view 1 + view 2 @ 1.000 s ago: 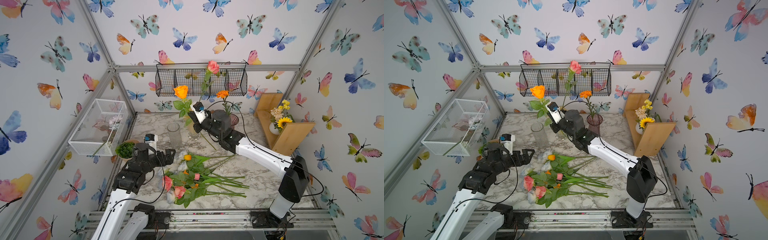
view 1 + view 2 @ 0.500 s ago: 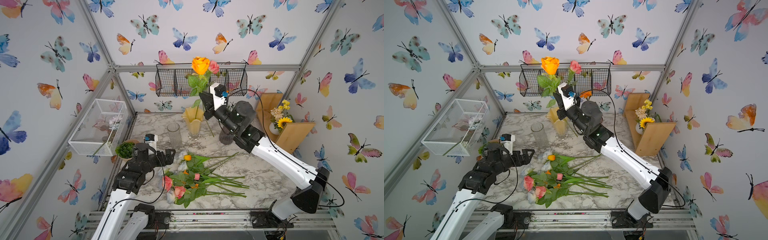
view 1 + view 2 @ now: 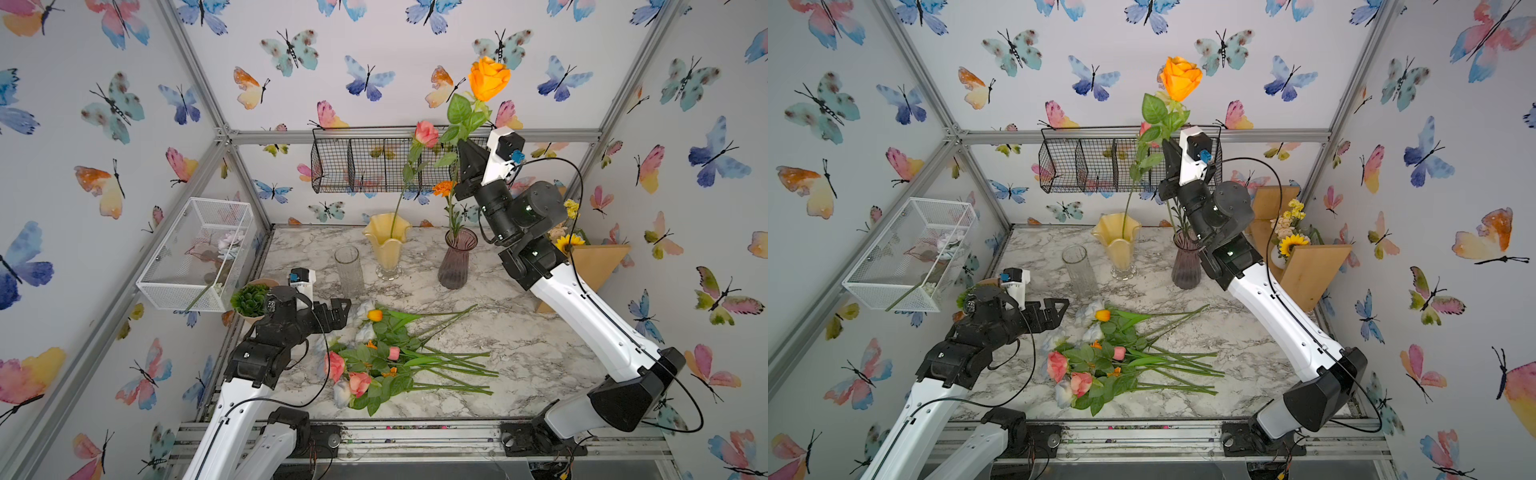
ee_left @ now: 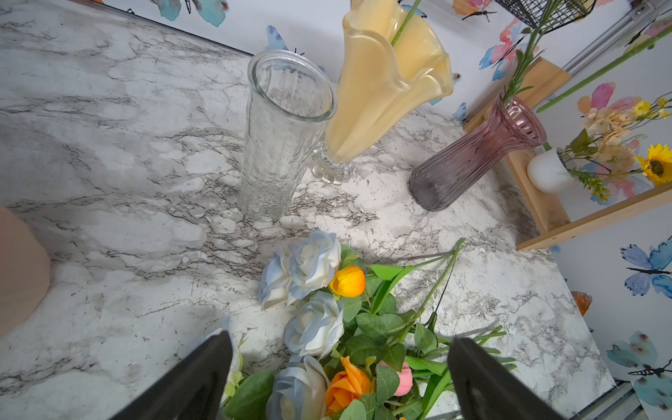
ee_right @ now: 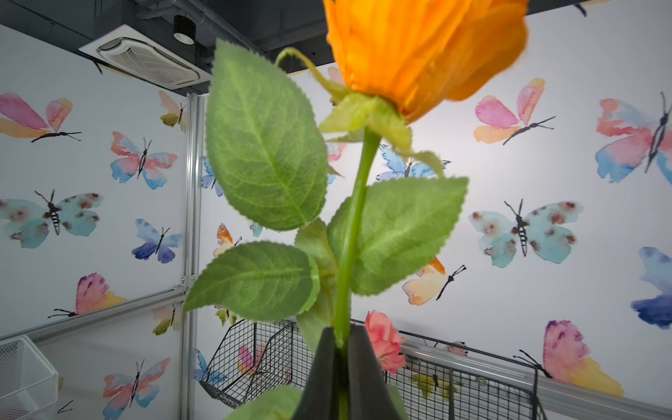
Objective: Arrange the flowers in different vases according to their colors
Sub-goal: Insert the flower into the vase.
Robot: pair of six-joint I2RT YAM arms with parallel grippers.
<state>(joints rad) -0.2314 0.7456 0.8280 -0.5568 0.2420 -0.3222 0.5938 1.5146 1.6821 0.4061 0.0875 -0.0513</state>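
High over the back of the table: orange rose (image 3: 489,83), upright, bloom uppermost, well clear of the marble top (image 3: 519,332).
Right gripper (image 5: 342,336): clenched on the rose's green stem among the lower leaves, with the stem pinched between the 2 jaws.
Left gripper (image 4: 338,340): released, jaws spread wide and empty, hovering well above the table by the heads of the flower pile (image 3: 386,357).
Stem below the grasp: partly visible in the top views. The left wrist view shows a bare length of stem (image 4: 600,69) slanting down toward the rim of the purple vase (image 3: 457,262), its tip apparently outside the mouth.
Vases: 3 stand along the back. The clear vase (image 3: 349,270) is empty, the yellow vase (image 3: 388,245) holds 1 pink rose (image 3: 427,133), and the purple vase holds 1 orange marigold (image 3: 444,188).
Judged destination: the purple vase, by colour match.
Handling, flower: probably very light and head-heavy. The cloth petals and leaves look soft. The stem is likely stiff yet springy, and smooth enough to twist in a pinch.
Best hold: bare stem below the leaves, never the bloom. A hold nearer the tip would likely steer better into a narrow neck.
Handling, vase: glass, tall on a small foot, likely to tip if the stem drags on the rim or the marigold.
Unsorted: white-blue, pink and orange flowers lie heaped on the marble.
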